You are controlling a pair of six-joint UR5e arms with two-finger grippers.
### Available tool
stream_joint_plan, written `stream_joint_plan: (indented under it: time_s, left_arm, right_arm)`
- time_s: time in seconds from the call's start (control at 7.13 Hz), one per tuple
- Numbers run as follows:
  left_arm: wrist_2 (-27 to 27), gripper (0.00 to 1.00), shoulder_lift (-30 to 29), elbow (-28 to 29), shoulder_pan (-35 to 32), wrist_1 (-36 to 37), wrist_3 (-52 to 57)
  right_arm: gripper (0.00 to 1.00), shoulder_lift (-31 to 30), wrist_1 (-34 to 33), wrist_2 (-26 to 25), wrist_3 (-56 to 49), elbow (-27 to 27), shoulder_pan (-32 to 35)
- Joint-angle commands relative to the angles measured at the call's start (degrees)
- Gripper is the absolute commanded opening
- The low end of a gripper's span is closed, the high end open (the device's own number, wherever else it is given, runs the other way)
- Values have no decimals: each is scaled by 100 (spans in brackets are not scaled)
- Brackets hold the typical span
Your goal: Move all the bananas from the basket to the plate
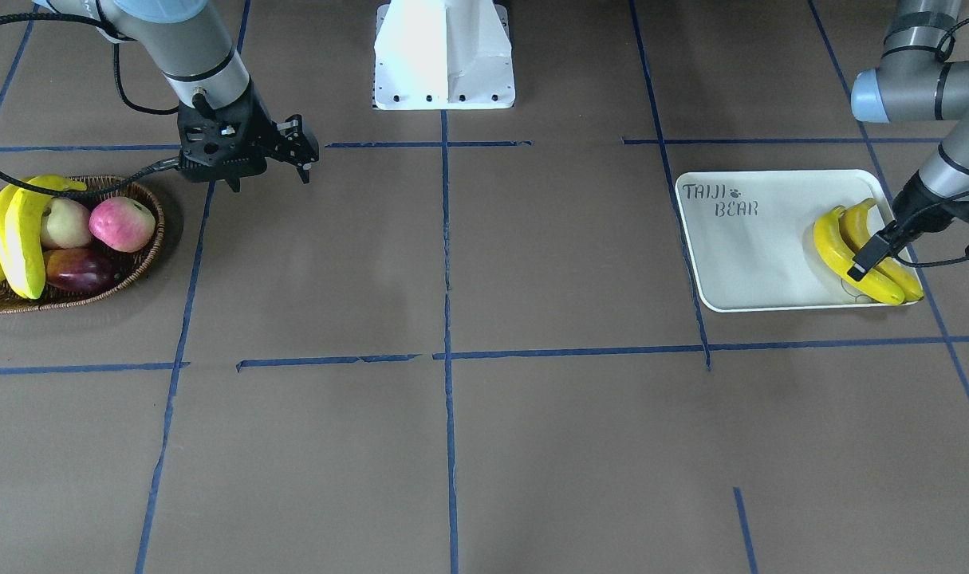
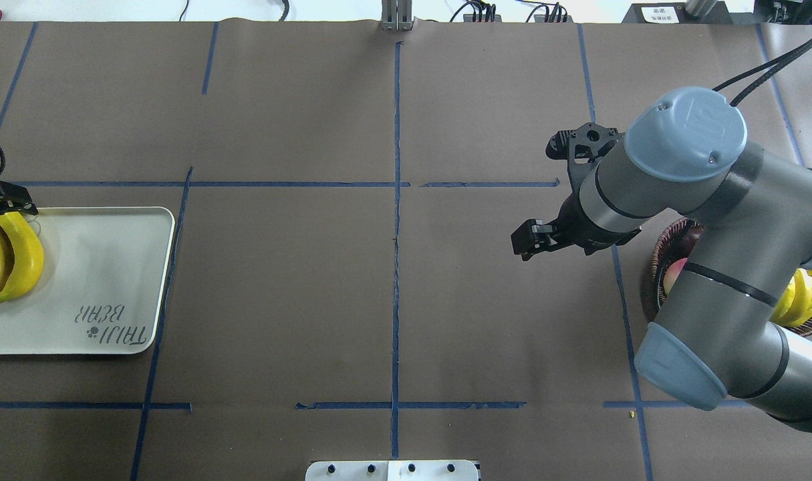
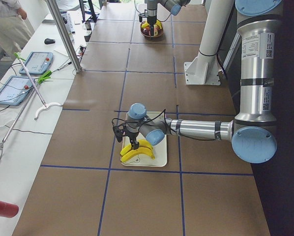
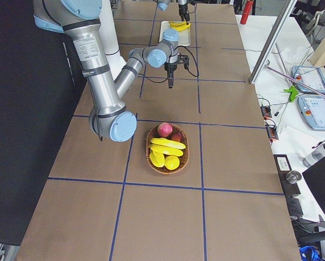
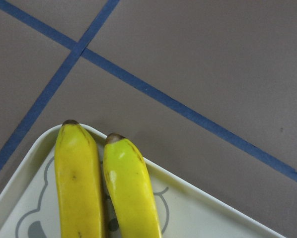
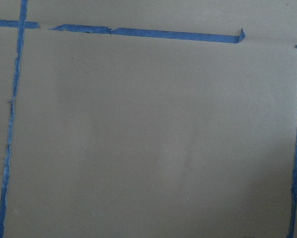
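Left gripper [image 1: 923,251] hovers released over two bananas [image 1: 831,243] on the plate [image 1: 747,255], desk's left edge; right gripper [image 1: 269,182] gapes empty. The basket [image 1: 85,296] sits at the right edge.

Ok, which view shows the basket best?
Exterior right: the whole basket is visible, unobstructed. Front-facing is closer but crops its edge; overhead hides most of it behind the right arm; exterior left shows it tiny and far; the wrist views miss it.

Grey tubular arms [image 2: 726,280] with pale-blue joint caps [image 2: 686,127], black cables [image 2: 773,63], white base [image 1: 444,56]
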Motion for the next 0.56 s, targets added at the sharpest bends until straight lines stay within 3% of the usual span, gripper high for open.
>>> stream_joint_plan:
  time_s: [0.0, 0.28, 0.42]
  left_arm:
    - [-674, 100, 1, -643, -164, 3, 137]
    - [-632, 100, -52, -1214, 474, 3, 155]
    - [-623, 100, -61, -1365, 548, 11, 103]
  right_arm:
    - [100, -666, 15, 17, -540, 419, 100]
    - [100, -1579, 189, -71, -1000, 780, 214]
    - [100, -2149, 713, -158, -1106, 869, 241]
